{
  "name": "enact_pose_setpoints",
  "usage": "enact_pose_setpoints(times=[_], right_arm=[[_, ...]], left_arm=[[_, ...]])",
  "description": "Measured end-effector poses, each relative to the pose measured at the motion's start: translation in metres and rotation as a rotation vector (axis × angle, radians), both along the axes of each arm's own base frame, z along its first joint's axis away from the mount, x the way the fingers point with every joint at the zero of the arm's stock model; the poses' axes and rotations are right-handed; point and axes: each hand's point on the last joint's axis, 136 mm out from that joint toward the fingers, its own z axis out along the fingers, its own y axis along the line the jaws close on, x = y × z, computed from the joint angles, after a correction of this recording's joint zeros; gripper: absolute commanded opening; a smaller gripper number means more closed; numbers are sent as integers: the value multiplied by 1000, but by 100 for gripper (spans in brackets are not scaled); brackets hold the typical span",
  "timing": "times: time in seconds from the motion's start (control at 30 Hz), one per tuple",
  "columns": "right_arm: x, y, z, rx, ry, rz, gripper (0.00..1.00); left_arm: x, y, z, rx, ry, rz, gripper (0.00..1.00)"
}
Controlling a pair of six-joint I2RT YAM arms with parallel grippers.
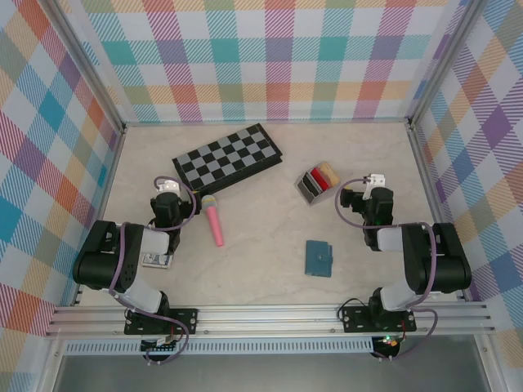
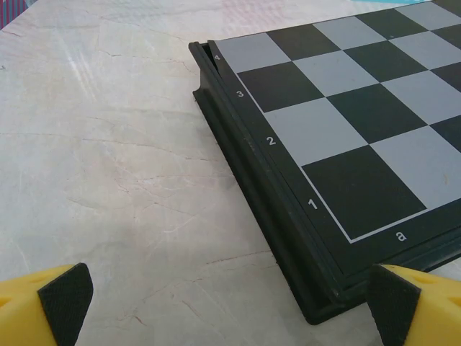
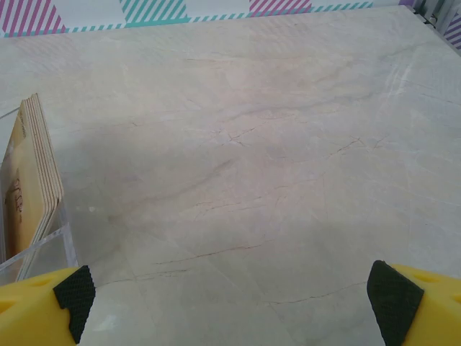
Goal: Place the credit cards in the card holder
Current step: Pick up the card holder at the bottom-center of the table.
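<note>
Left gripper (image 2: 230, 303): jaws wide, empty, at chessboard (image 2: 346, 122) corner.
Right gripper (image 3: 230, 303): jaws wide, empty, beside tray (image 1: 304, 189).
Credit cards (image 1: 319, 176): three colour groups (red, black, tan), on edge in tray; single cards uncountable.
Card holder (image 1: 319, 258): one, flat on table (image 1: 261, 253), apart from tray.

- card holder (image 1: 319, 258): teal-blue
- credit cards (image 1: 317, 177): red, black, tan
- chessboard (image 1: 228, 157): black and grey squares
- stick (image 1: 215, 225): pink, maybe a yellow tip
- surface (image 1: 261, 241): creamy, thin cracks

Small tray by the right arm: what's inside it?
The tray holds the credit cards standing on edge: red, black and tan-yellow. They are packed together, so their faces and exact count are hidden.
</note>
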Motion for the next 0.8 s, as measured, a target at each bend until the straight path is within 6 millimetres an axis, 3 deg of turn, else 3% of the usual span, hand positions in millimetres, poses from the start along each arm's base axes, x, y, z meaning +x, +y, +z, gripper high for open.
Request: enact_pose_setpoints(times=[0.8], right_arm=[[0, 3, 0, 13, 0, 25, 100]], left_arm=[[0, -4, 0, -7, -1, -23, 100]])
